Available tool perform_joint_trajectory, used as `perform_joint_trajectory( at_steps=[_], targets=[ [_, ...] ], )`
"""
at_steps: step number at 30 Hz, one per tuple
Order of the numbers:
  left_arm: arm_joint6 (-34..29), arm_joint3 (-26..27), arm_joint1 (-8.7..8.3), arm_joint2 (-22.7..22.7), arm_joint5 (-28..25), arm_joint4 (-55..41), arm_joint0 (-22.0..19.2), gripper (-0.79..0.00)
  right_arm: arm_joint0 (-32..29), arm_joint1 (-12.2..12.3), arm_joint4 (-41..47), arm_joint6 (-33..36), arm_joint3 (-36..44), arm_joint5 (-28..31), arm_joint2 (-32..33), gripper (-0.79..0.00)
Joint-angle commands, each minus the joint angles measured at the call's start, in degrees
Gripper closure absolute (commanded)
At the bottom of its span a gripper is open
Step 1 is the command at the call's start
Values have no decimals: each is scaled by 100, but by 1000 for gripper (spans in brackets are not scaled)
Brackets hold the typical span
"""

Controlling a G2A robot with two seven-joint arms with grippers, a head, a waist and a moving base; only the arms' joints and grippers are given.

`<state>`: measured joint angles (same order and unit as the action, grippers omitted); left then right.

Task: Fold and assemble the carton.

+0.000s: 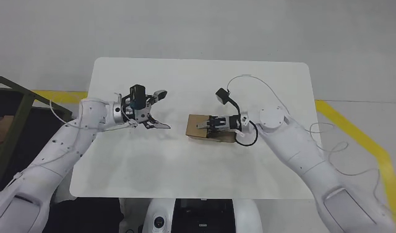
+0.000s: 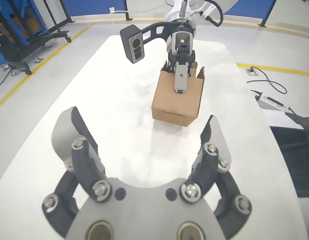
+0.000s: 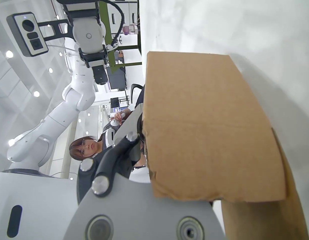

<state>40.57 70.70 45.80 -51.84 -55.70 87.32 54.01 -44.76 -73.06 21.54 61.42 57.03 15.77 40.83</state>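
My left gripper [image 2: 141, 119] hangs spread wide over the white table [image 2: 114, 131], lower middle of frame — holding nothing. Beyond it, centre frame, the brown carton [image 2: 174, 101] lies on its side — my right gripper [image 2: 180, 87] is clamped on its top wall at the far, open end.

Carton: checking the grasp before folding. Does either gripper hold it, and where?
The right gripper clamps the carton by its top wall at the open, flapped end. The left gripper is open, empty.
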Motion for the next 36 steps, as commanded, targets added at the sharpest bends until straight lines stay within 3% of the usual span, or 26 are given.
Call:
perform_joint_trajectory(
  at_steps=[1,5,6,7,8,16,28,36],
  targets=[
    [277,-25,-3,26,110,291,10,-785,38,-42,23,6,-130,10,-41,-126],
    [575,-48,-2,72,240,608,24,-785,91,-103,41,29,-314,60,-80,-366],
    [608,-51,1,87,257,664,21,-785,99,-110,32,26,-344,65,-77,-517],
    [646,-55,7,100,273,693,18,-785,98,-112,24,28,-365,79,-66,-760],
    [679,-58,12,111,289,717,14,-785,91,-111,18,31,-374,92,-50,-785],
    [667,1,52,193,466,900,33,-785,-210,95,-399,-241,92,95,355,-785],
    [25,77,212,361,764,453,196,-785,-1857,775,-1073,-431,2678,-244,1963,-785],
    [-325,106,322,426,807,101,168,-785,-2701,994,-1462,-657,4052,-306,2713,-785]
  ],
)
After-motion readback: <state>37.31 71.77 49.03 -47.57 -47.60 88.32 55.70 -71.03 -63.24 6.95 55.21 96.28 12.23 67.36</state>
